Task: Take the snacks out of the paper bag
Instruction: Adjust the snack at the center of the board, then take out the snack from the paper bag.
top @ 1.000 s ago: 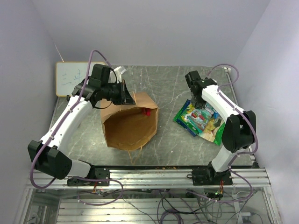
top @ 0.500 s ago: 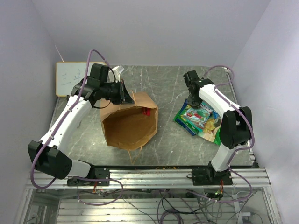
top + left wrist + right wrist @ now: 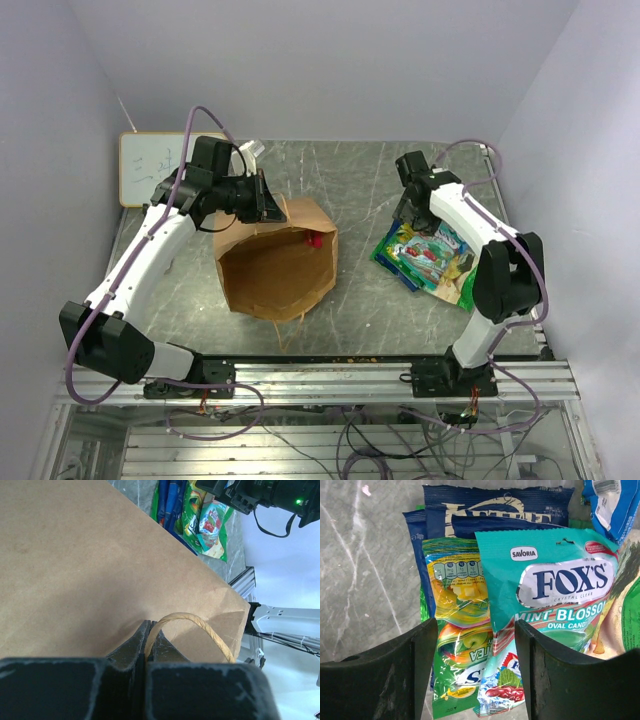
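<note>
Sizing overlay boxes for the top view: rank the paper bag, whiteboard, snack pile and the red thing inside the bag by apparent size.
1. paper bag
2. snack pile and whiteboard, too alike to rank
3. red thing

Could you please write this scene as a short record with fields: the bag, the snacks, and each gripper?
paper bag: on the table, mouth open
inside bag: one red item visible
snacks: pile of packets on the table, right of the bag; teal packet on top
left gripper: shut on the twisted handle of the bag
right gripper: open above the pile, holding nothing
</note>
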